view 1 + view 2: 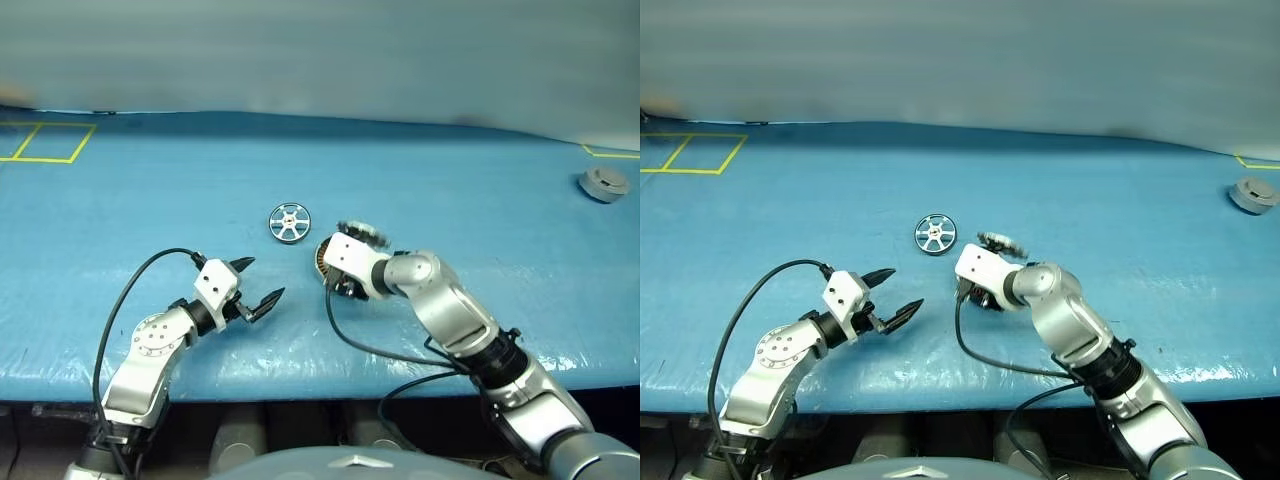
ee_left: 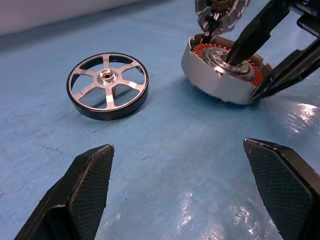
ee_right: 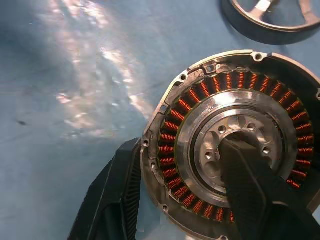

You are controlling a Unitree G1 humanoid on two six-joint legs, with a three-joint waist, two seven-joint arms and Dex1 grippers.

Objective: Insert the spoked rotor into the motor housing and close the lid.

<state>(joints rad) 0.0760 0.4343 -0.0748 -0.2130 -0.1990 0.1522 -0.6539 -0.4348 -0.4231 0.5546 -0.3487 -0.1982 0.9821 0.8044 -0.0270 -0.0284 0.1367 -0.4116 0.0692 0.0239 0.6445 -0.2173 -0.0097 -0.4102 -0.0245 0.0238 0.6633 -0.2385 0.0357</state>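
Right claw (image 3: pixel 175 200) is partly closed on the wall of the squat round grey metal motor housing (image 2: pixel 220 82): one black finger inside on the silver centre, the other outside against the rim, w/ the ring of copper-brown windings between them. Housing sits on the blue plastic-covered table (image 1: pixel 420 180), open side up. Just past the claw, at the housing's far edge, the round grey hinged lid (image 1: pixel 363 233) stands raised, ribbed inner face toward the claw; exact tilt can't be told.

Beside the housing, on the left claw's side, apart and not touching, lies the small shiny silver spoked rotor (image 1: pixel 289 222), six spokes, round hub, dark rim, tilted on the table.

Left claw (image 1: pixel 256 287) is wide open, holding nothing, hovering over bare table. Rotor is ahead of its fingers, a bit to one side; housing and right claw are ahead to the other side, both near but clear of the fingertips (image 2: pixel 92 172).

Well apart from right claw, near the table's far right corner, sits a small grey round part (image 1: pixel 604 184). Yellow tape lines (image 1: pixel 45 141) mark the far left corner.
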